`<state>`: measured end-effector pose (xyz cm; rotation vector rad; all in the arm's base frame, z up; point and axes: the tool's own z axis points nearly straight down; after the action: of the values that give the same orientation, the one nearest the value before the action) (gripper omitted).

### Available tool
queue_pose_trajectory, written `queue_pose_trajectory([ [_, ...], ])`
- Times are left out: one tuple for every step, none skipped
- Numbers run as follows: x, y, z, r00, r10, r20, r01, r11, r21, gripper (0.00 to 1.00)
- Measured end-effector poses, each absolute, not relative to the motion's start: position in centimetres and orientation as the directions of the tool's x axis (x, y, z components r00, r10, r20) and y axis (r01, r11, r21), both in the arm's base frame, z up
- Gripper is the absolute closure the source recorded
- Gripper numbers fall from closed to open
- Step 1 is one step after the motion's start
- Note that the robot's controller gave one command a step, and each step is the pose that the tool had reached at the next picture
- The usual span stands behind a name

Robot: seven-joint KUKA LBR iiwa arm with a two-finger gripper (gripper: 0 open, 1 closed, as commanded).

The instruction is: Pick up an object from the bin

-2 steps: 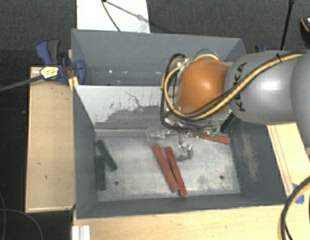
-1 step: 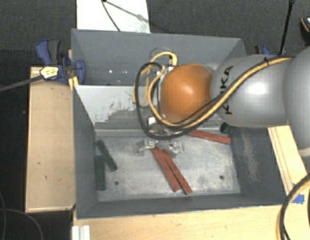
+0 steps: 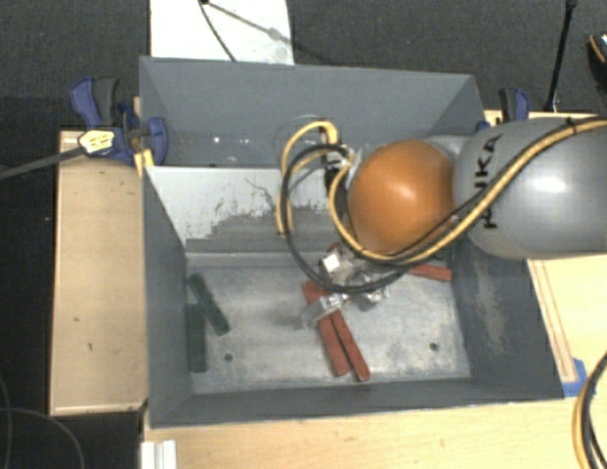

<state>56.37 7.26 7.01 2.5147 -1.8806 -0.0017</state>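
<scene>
My gripper (image 3: 334, 299) hangs low over the middle of the bin floor, under the arm's orange cover. Its metal tip is right at the upper end of two red-brown bars (image 3: 344, 348) that lie side by side and run toward the front wall. A short red-brown piece (image 3: 310, 290) shows just left of the gripper, touching or nearly touching it. Another red-brown bar (image 3: 433, 274) pokes out to the right from beneath the arm. The cover hides the upper part of the gripper, and nothing can be seen held in it.
Two dark green bars (image 3: 198, 322) lie next to each other near the bin's left wall, well apart from the gripper. The arm with its orange cover and looped cables hangs over the bin's back right part.
</scene>
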Motion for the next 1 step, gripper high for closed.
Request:
queue_pose_trajectory([
  [56.40, 7.48, 7.07, 0.279, -0.960, -0.002, -0.960, -0.279, 0.002, 1.00],
])
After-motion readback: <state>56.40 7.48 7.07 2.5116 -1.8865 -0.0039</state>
